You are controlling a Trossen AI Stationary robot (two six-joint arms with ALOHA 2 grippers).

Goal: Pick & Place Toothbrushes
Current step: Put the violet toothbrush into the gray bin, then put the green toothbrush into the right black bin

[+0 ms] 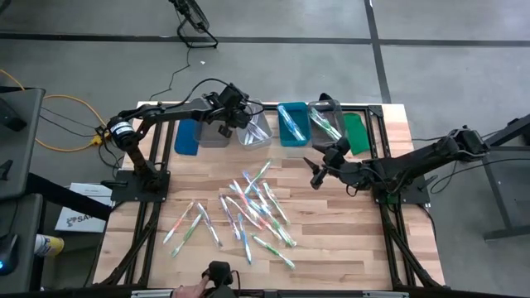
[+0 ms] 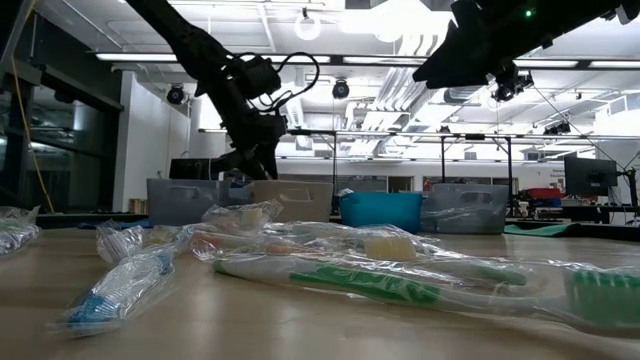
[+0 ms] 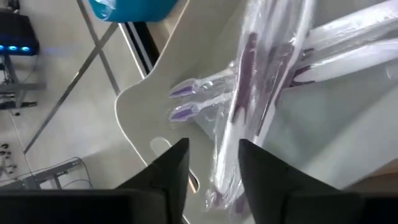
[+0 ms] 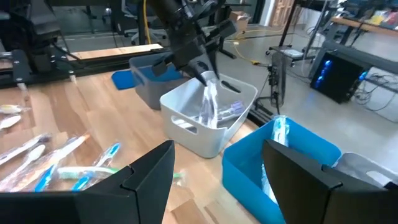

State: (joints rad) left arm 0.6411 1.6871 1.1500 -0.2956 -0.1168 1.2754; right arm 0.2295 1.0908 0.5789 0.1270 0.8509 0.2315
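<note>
Many wrapped toothbrushes [image 1: 252,207] lie scattered on the wooden table's middle. My left gripper [image 1: 240,124] hangs over the white bin [image 1: 257,132] in the row at the far edge, fingers apart. A wrapped purple toothbrush [image 3: 239,124] runs through the gap between them, down into the bin onto other purple brushes [image 3: 186,102]. The right wrist view shows it too, as a purple toothbrush [image 4: 209,102] below my left gripper [image 4: 202,71]. My right gripper [image 1: 317,174] stands open above the table, right of the pile, with nothing between its fingers [image 4: 149,171]. My left gripper has the wrapped purple toothbrush's handle end [image 3: 224,180] in the gap between its fingers [image 3: 171,168]. Whether either finger touches the wrapper, I cannot tell. The fingers slant down into the white bin from above. The brush leans steeply, its lower part among the brushes in the bin.
Along the far edge stand a blue lid [image 1: 187,136], a grey bin [image 1: 214,134], a teal bin [image 1: 292,124], a clear bin [image 1: 325,122] and a green lid [image 1: 356,132]. A person's hand [image 1: 189,290] shows at the near edge.
</note>
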